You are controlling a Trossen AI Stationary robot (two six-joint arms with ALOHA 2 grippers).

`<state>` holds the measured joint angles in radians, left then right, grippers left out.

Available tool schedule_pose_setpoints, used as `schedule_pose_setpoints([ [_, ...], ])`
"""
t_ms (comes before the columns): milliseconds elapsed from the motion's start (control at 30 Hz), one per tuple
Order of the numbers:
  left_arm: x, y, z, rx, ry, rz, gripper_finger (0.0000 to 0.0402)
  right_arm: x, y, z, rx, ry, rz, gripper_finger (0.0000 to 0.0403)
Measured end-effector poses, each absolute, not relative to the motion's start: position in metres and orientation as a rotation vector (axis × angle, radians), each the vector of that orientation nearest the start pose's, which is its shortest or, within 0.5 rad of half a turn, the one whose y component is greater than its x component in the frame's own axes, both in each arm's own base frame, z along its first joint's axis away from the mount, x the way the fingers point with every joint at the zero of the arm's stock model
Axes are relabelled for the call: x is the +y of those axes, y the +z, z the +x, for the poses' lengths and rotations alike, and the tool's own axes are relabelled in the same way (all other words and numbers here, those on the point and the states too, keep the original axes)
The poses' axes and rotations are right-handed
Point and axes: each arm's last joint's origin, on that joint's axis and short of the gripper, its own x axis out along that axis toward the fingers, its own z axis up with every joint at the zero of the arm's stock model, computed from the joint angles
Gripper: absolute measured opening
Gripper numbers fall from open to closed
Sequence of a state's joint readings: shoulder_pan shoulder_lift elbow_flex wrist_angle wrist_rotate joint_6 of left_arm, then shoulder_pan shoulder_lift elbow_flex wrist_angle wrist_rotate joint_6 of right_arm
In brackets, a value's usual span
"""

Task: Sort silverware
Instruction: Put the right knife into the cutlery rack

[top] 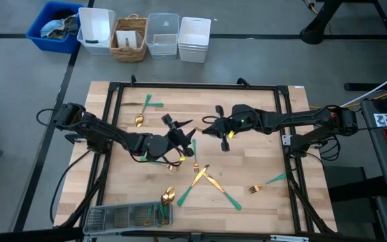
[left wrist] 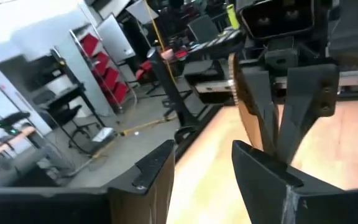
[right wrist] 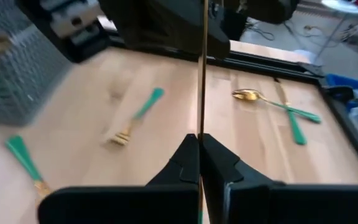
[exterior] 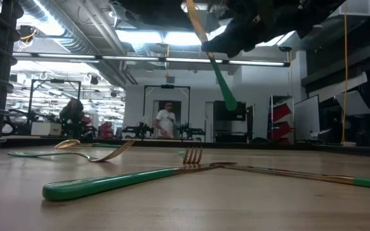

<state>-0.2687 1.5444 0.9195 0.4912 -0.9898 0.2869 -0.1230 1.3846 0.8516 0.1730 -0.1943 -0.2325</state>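
Above the middle of the wooden tabletop [top: 146, 202], the right gripper [right wrist: 199, 152] is pinching one piece of silverware [exterior: 212, 61] by its shaft, fingers clenched tight on it, gold end up and teal handle hanging down. The left gripper [top: 180, 131] is waiting just beside it, fingers partly open and holding nothing, as if lined up for a handover.

To do this step well, the receiving fingers should be closing on bare shaft clear of the giving fingers before the right lets go, since the slim piece could be swinging or slipping.

More silverware is lying scattered: a crossed pair [top: 207, 180] below the grippers, a fork [top: 266, 183] toward the right, and pieces [top: 146, 104] near the far edge. The grey mesh tray [top: 113, 216] is sitting at the near left corner; the path to it looks open, though the black frame rails [top: 284, 114] are hemming both sides.
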Motion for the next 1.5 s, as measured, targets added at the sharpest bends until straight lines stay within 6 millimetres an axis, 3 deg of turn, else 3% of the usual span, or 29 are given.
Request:
schedule_pose_setpoints([
  [300, -0.065, 0.258, 0.313, 0.305, 0.558, 0.265, 0.0155, -0.032, 0.252, 0.299, 0.388, 0.127, -0.280, 0.0001],
  [667, -0.053, 0.262, 0.316, 0.279, 0.571, 0.244, 0.0155, -0.032, 0.252, 0.299, 0.385, 0.134, -0.280, 0.0001],
  [900, -0.046, 0.264, 0.322, 0.253, 0.389, 0.202, 0.0155, -0.032, 0.252, 0.299, 0.384, 0.135, -0.280, 0.0001],
  [1067, -0.040, 0.268, 0.324, 0.215, 0.393, 0.194, 0.0153, -0.032, 0.252, 0.299, 0.384, 0.135, -0.280, 0.0001],
  [1200, -0.038, 0.267, 0.324, 0.224, 0.399, 0.212, 0.0126, -0.032, 0.252, 0.299, 0.384, 0.135, -0.280, 0.0001],
  [1433, -0.037, 0.267, 0.324, 0.236, 0.391, 0.269, 0.0020, -0.032, 0.252, 0.299, 0.384, 0.134, -0.280, 0.0001],
  [1500, -0.038, 0.267, 0.324, 0.237, 0.387, 0.272, 0.0008, -0.032, 0.252, 0.299, 0.384, 0.136, -0.284, 0.0001],
])
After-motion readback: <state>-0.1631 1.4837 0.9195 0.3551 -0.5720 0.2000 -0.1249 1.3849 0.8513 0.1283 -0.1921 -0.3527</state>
